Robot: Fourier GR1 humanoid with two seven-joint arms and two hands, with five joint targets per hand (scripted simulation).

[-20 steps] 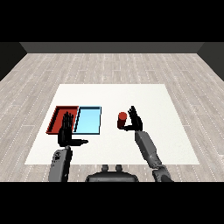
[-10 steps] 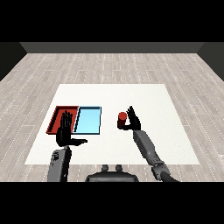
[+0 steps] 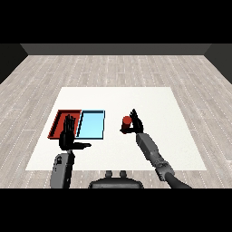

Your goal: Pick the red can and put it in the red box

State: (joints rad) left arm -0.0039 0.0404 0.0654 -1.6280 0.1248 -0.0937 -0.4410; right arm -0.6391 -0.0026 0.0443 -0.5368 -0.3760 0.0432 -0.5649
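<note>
Right robot hand (image 3: 135, 123) beside one red can (image 3: 126, 121), fingers spread, thumb across the near side of the can, not plainly closed round it. Left robot hand (image 3: 69, 138) upright, fingers straight, thumb out, holding nothing, over the near edge of one red tray (image 3: 58, 123). One light blue tray (image 3: 92, 124) touching the red one on the white tabletop (image 3: 118, 97). Two hands, two trays, one can.

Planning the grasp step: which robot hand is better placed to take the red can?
Right robot hand: it is right beside the red can, fingers open. The left robot hand hovers over the red tray.
</note>
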